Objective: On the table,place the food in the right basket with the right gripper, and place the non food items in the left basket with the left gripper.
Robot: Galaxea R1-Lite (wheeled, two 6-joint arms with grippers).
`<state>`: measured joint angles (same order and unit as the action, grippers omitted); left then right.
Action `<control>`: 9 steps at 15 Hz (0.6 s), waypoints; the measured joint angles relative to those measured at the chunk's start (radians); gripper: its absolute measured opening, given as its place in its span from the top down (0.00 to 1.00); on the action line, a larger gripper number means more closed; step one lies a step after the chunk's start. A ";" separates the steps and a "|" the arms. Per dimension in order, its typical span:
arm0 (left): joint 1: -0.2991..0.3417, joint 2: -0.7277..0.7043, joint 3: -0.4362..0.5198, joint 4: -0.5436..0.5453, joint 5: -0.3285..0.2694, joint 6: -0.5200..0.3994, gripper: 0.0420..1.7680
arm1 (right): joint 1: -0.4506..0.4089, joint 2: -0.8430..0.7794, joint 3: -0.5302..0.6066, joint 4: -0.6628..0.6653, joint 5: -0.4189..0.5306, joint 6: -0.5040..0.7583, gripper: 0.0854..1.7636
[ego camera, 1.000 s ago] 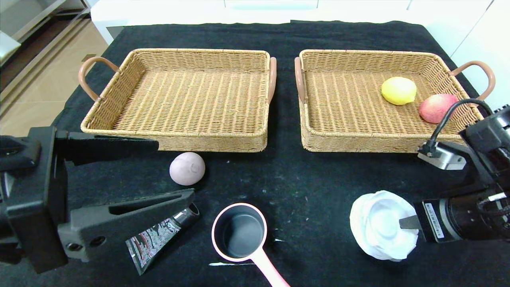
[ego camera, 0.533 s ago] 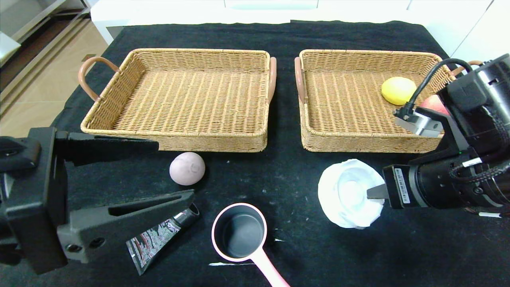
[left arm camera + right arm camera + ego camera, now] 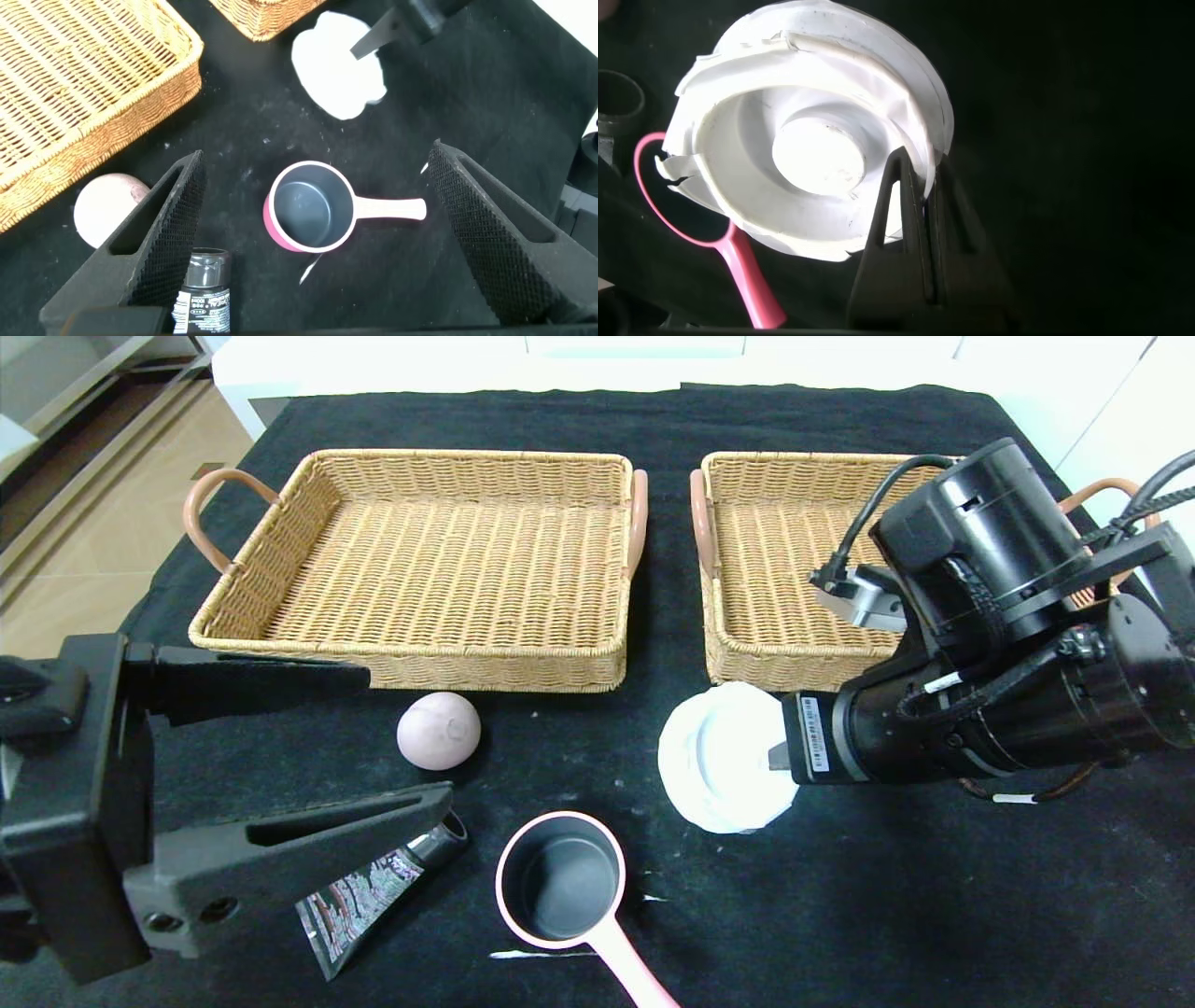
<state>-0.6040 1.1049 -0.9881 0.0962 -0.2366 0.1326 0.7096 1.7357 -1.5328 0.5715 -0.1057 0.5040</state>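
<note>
My right gripper (image 3: 775, 758) is shut on the rim of the round white dish (image 3: 719, 756) and holds it just before the right basket's (image 3: 747, 569) front left corner. In the right wrist view the fingers (image 3: 898, 201) pinch the dish's edge (image 3: 813, 154). My arm hides the lemon and the peach. The mauve-grey ball (image 3: 439, 730) lies before the left basket (image 3: 448, 551). The pink pan (image 3: 560, 877) and the black tube (image 3: 373, 887) lie near the front edge. My left gripper (image 3: 409, 735) is open and empty; in its wrist view it (image 3: 315, 154) hangs above the pan (image 3: 308, 207).
The black-clothed table (image 3: 840, 915) has bare cloth at the front right. The left basket holds nothing. The left wrist view shows the tube's cap (image 3: 206, 271), the ball (image 3: 103, 207) and the dish (image 3: 338, 61). The pan's handle (image 3: 738, 252) shows under the dish.
My right gripper has carried the white dish left and away from the front, from the front right to the right basket's front left corner. The arm now covers the lemon and peach. The left arm has not moved.
</note>
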 joint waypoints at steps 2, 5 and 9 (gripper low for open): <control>0.000 -0.002 0.000 0.000 0.000 0.000 0.03 | 0.019 0.035 -0.029 0.000 -0.001 0.012 0.98; 0.000 -0.005 0.000 0.000 0.000 0.000 0.03 | 0.036 0.075 -0.061 -0.001 -0.001 0.013 0.98; 0.000 -0.005 0.000 0.000 0.000 0.000 0.03 | 0.042 0.106 -0.080 -0.003 -0.003 0.013 0.98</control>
<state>-0.6043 1.1002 -0.9885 0.0962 -0.2362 0.1328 0.7513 1.8419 -1.6126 0.5681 -0.1085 0.5174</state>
